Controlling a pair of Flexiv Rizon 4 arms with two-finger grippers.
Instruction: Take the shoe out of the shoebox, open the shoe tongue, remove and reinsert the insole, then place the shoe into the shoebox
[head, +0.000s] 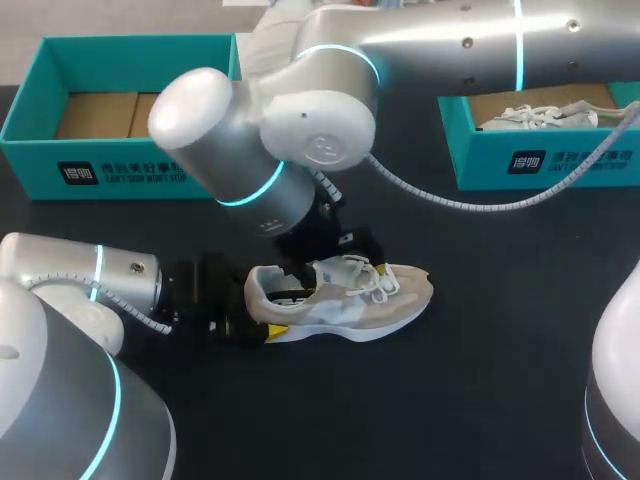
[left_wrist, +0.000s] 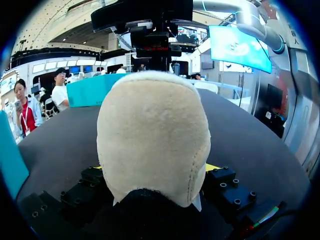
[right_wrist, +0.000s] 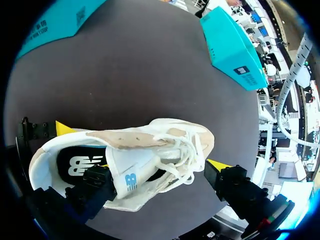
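Black table (head: 480, 380) — shoe (head: 345, 300), left shoebox (head: 120, 160), right shoebox (head: 540, 160).

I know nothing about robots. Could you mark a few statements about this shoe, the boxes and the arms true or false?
1. The shoe lies on the table, outside both boxes. True.
2. The left box holds a shoe. False: only cardboard shows there; the second shoe is in the right box.
3. The left arm's jaws are at the shoe's toe. False: they hold its heel.
4. A dark insole shows inside the shoe. True.
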